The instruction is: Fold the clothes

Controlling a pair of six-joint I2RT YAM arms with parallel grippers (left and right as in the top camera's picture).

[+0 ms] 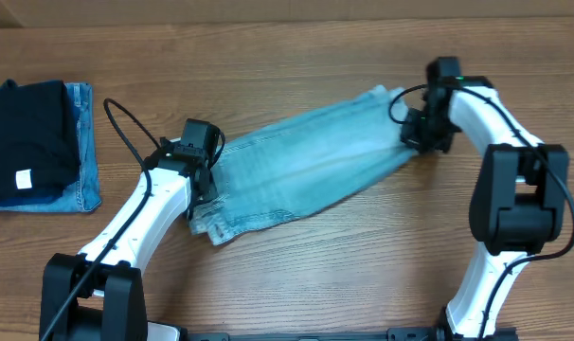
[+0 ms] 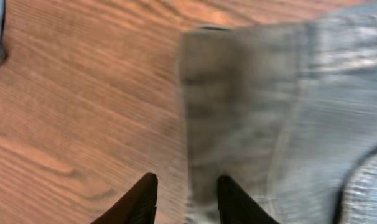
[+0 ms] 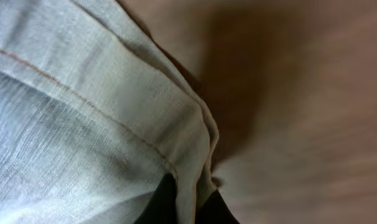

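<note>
- The light denim shorts [image 1: 306,156] lie drawn out in a long slanted band on the wooden table [image 1: 344,275]. In the overhead view they are to the right of the folded black garment [image 1: 26,133] and well apart from it.
- The right gripper [image 3: 190,204] sits at the end of the shorts farthest from the black garment, its fingers closed on a bunched, stitched edge. Only a thin ridge of cloth is caught at the tips, so a firm pull could let it slip free.
- The left gripper [image 2: 183,196] is at the end nearest the black garment. Its jaws stand parted astride the hem edge, with bare wood showing beside one finger.
- If the left gripper closes here, it may take only the outer sliver of hem — or miss the lower layer — and the fold would drag crooked.
- With one end held and the other loose, a lift by the right arm would likely slide the whole garment rather than fold it.
- The darker denim piece [image 1: 86,161] under the black garment lies apart from both arms — a wide left swing could nudge that stack.
</note>
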